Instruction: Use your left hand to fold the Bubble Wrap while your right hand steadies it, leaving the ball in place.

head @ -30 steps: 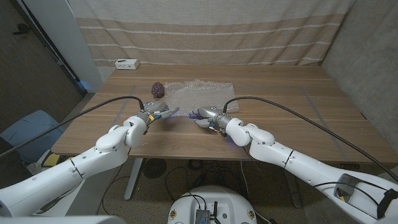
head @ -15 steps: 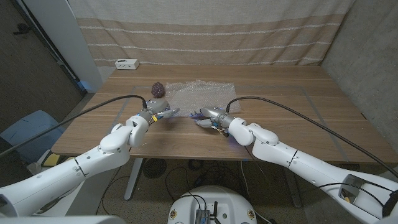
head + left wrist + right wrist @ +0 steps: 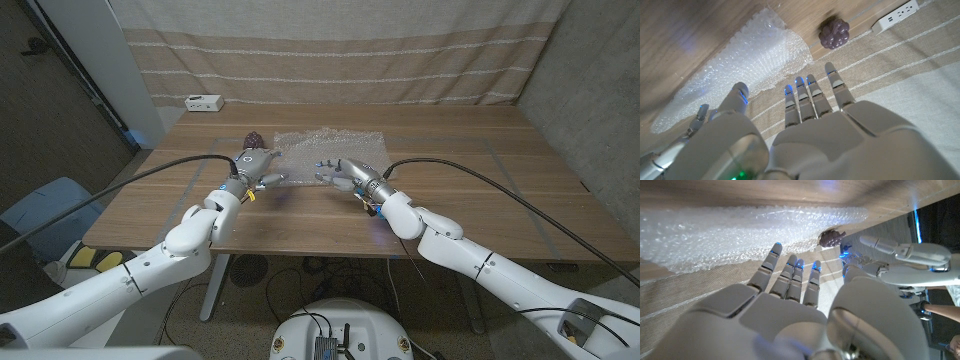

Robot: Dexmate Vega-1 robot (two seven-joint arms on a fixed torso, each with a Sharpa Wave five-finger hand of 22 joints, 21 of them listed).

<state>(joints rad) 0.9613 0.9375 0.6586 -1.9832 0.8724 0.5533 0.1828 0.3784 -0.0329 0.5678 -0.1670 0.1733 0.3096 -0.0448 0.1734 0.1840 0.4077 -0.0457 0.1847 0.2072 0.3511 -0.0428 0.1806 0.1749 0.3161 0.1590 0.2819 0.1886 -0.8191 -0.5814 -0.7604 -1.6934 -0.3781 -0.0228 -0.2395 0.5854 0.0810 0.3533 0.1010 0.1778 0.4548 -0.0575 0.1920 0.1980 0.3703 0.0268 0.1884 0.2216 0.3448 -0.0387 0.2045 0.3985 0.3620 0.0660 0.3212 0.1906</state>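
Note:
A clear sheet of Bubble Wrap [image 3: 325, 147] lies spread at the middle back of the wooden table [image 3: 480, 190]. A dark purple knobbly ball [image 3: 254, 136] sits just off the wrap's left edge. My left hand [image 3: 256, 165] hovers open right in front of the ball, at the wrap's near left corner, and partly hides the ball. My right hand [image 3: 339, 172] is open at the wrap's near edge, fingers spread toward it; I cannot tell if they touch it. The wrist views show the wrap [image 3: 740, 65] [image 3: 740, 230] and ball [image 3: 835, 34] [image 3: 832, 236] beyond the fingertips [image 3: 801, 84] [image 3: 790, 262].
A white power strip [image 3: 203, 102] [image 3: 897, 12] lies at the table's back left corner by the striped curtain [image 3: 330, 50]. A blue chair [image 3: 40, 205] stands left of the table. Bare wood stretches to the right of the wrap.
Both hands have moved away from the front edge toward the wrap. The left hand now sits in front of the ball, and the right hand has reached the wrap's near edge.

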